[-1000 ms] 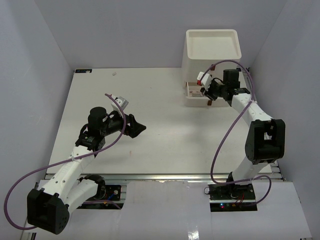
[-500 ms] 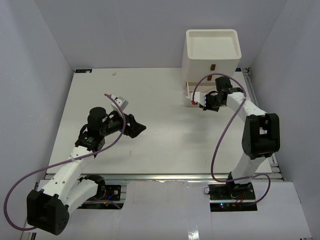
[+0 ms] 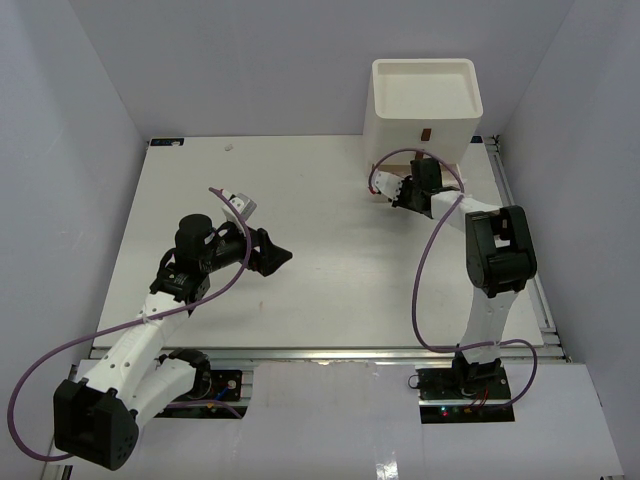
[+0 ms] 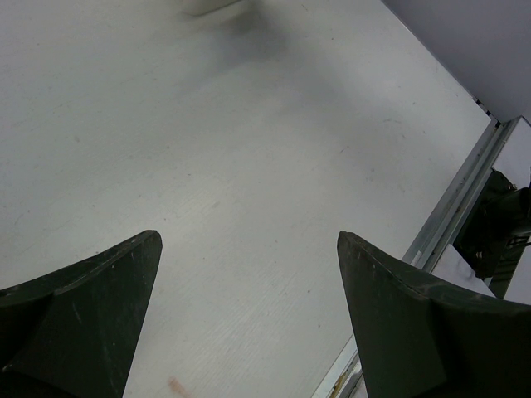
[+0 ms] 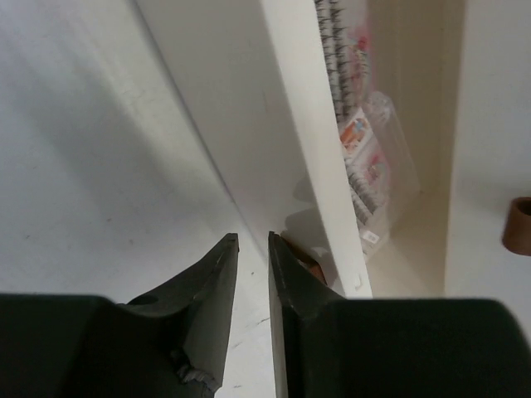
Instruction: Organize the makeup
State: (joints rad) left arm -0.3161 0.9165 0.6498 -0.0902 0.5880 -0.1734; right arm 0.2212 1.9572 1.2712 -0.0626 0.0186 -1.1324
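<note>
Only makeup I can really make out is the flat packets (image 5: 358, 137). They're glossy clear-and-white sleeves with reddish marks and rows of fine black print. They lie flat inside the open bottom drawer (image 5: 286, 116), upper right of the right wrist view. The drawer's front wall is smooth matte white plastic and cuts diagonally across the frame, so it hides most of what's inside.

The right claw (image 5: 253, 242) sits bottom centre of that view. It has two dark blade-shaped fingers nearly together with just a thin slit between them, and nothing in the slit. The tips are right at the foot of the drawer's front wall, but I honestly can't tell if they touch it. There's a small reddish-brown bit (image 5: 311, 267) just beside one tip at the base of the wall, too hidden to say what it is. A brown knob (image 5: 518, 224) pokes in at the right edge.

From the top view, the drawer unit (image 3: 425, 105) is a boxy white thing with a sunken tray-like top, in the upper right of the frame. The right claw (image 3: 398, 195) is down at its base, with a purple cable (image 3: 432, 270) looping off the arm.

The left claw (image 3: 272, 256) is middle left. Its chunky dark wedge fingers are spread wide apart over the bare bench (image 3: 330, 270), holding nothing. The bench is matte white with a faint grain. In the left wrist view there's a faint reddish smudge (image 4: 176, 384) at the bottom and a metal rail (image 4: 460, 203) along the bench edge on the right.
</note>
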